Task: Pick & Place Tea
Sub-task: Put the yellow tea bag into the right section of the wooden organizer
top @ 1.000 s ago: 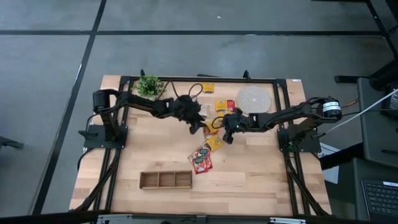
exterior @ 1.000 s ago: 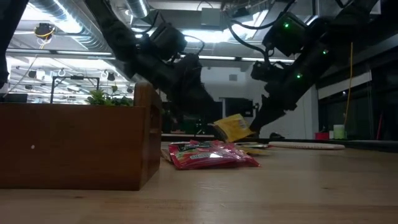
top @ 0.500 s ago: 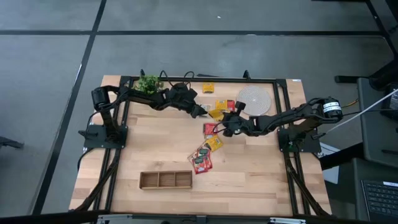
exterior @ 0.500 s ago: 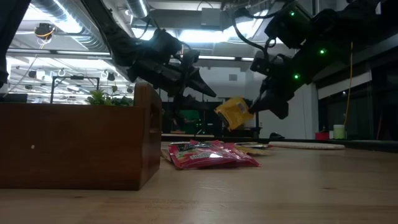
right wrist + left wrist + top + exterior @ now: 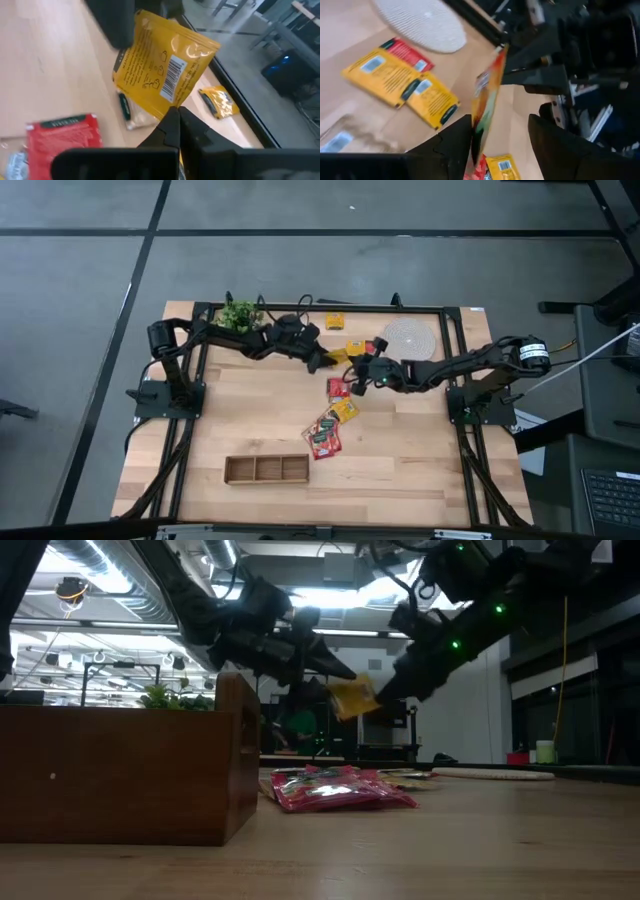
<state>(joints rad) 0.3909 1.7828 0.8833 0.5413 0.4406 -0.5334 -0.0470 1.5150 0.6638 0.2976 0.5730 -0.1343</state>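
Note:
A yellow tea sachet [image 5: 352, 697] hangs in the air above the table's middle, with my right gripper [image 5: 176, 114] shut on it; the gripper reaches in from the right [image 5: 358, 370]. My left gripper [image 5: 500, 125] is open and reaches in from the left [image 5: 327, 360]. Its two fingers stand on either side of the sachet [image 5: 487, 92], which shows edge-on between them. More tea lies flat on the table: red sachets [image 5: 322, 438], a yellow one [image 5: 345, 410] and others near the mat [image 5: 355, 347]. My right gripper pinches the yellow sachet by its lower corner [image 5: 169, 106] between its two shut fingers. The fingers come at it slanting from the table's right. The sachet stands up from the fingertips, tilted and clear of the table. Whether my left gripper touches the sachet I cannot tell.
A long wooden three-compartment tray [image 5: 266, 469] lies near the front edge; in the low view its long front side fills the left. A round woven mat [image 5: 408, 340] and a small green plant [image 5: 238, 316] sit along the far edge.
My right gripper has risen and gone toward the far edge, turning its wrist, and has carried the yellow sachet up from just above the table toward my left gripper. My left gripper has moved toward the far edge and up, so the sachet now stands between its fingers.

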